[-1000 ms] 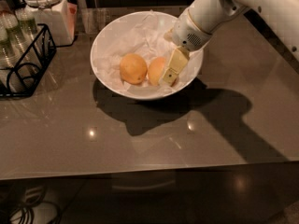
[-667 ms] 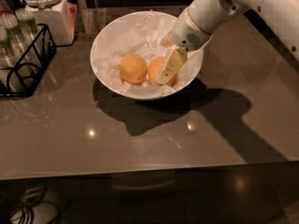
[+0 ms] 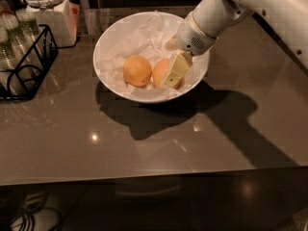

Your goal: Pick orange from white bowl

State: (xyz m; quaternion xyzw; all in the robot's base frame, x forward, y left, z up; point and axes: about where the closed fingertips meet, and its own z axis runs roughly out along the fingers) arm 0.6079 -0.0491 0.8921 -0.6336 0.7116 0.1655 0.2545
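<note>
The white bowl (image 3: 113, 37), lined with crumpled white paper, stands on the dark table at the back centre. Two orange fruits lie in it side by side. The orange (image 3: 160, 72) on the right is partly covered by my gripper (image 3: 169, 78), which reaches down into the bowl from the upper right and sits right against this fruit's right side. The other fruit (image 3: 137, 71) lies free to the left, apart from the gripper.
A black wire rack (image 3: 26, 64) with glasses stands at the far left. A white lidded jar (image 3: 48, 11) is behind it. The robot arm (image 3: 260, 4) crosses the upper right. The table's front edge (image 3: 154, 177) runs across the lower part.
The gripper has shifted very slightly down and left against the right orange. Both fruits and the bowl stay where they were.
</note>
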